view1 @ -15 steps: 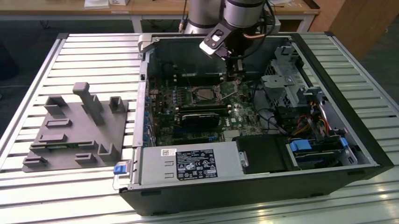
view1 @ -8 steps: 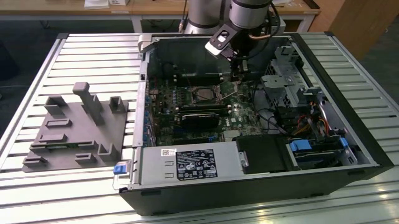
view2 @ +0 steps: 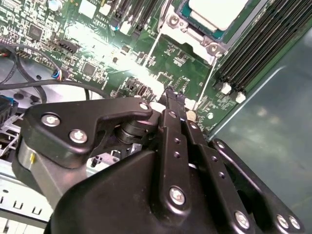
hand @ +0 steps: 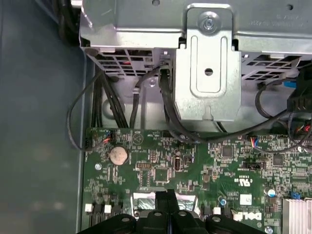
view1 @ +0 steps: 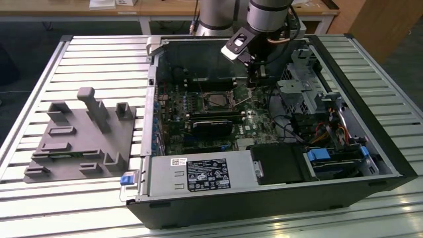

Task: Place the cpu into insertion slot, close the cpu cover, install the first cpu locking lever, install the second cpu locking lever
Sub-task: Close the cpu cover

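cpu [view2: 217, 10]: pale top up close in second wrist view, seemingly seated. In exterior view, insertion slot [view1: 202, 102] near gripper [view1: 256, 82], toward the exterior view's left. Fingers pressed together, nothing held.

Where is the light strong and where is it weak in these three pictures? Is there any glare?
Second wrist view: a white glare patch lies on the green circuit board, close to the black gripper. First wrist view: the metal bracket is brightly lit, the case wall dim. Exterior view: the slatted table is unevenly lit; the inside of the computer case is darker.
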